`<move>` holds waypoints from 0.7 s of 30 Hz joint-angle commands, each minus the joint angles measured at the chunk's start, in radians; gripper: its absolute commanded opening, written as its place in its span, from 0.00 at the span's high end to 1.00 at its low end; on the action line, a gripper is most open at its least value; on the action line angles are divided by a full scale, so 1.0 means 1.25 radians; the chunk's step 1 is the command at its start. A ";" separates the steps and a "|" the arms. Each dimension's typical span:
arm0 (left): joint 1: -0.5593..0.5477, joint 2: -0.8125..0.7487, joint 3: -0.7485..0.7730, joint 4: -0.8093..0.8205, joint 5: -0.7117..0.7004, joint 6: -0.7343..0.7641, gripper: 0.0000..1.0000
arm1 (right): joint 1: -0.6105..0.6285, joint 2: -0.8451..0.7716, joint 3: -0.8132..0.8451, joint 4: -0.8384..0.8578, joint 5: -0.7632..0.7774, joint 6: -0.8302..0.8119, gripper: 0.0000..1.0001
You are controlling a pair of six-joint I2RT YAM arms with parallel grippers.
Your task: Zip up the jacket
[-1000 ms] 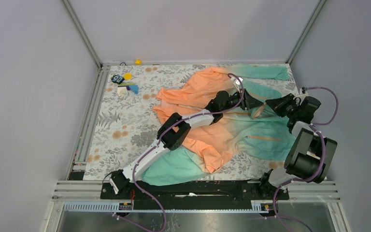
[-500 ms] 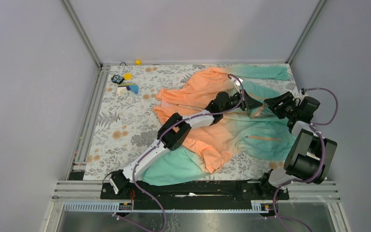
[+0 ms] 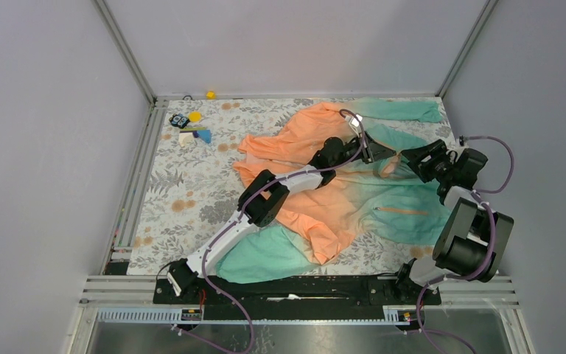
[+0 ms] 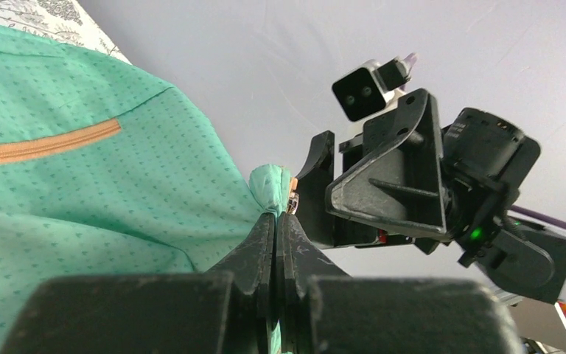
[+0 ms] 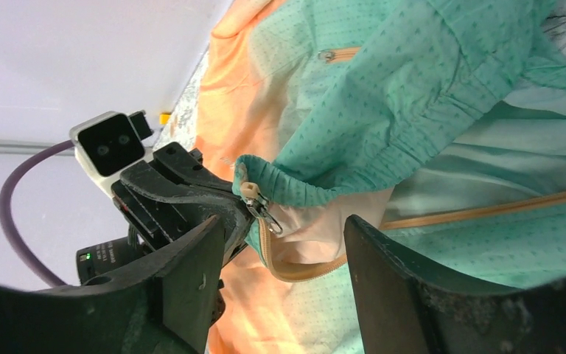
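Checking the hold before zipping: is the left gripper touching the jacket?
Touching. Left wrist view shows the left gripper shut on the jacket at its hem.

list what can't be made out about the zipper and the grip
- Right wrist: the zipper slider shows, but the folded hem of the jacket hides whether the other zipper half sits in it.
- Left wrist: the shut fingers of the left gripper hide how much hem they pinch.
- Top external: the slider is too small to find beside the left gripper.
- Top external: small items at far left, too small to identify.
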 commanded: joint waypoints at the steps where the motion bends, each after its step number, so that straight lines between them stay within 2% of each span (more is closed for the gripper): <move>1: 0.002 0.006 0.008 0.099 -0.011 -0.054 1.00 | 0.008 0.016 -0.015 0.112 -0.065 0.061 0.34; 10: 0.001 0.003 0.003 0.094 -0.007 -0.050 1.00 | 0.021 0.054 -0.004 0.141 -0.088 0.062 0.49; 21: -0.002 0.017 0.010 0.082 -0.010 -0.053 1.00 | 0.021 0.009 0.000 0.137 -0.109 0.080 0.55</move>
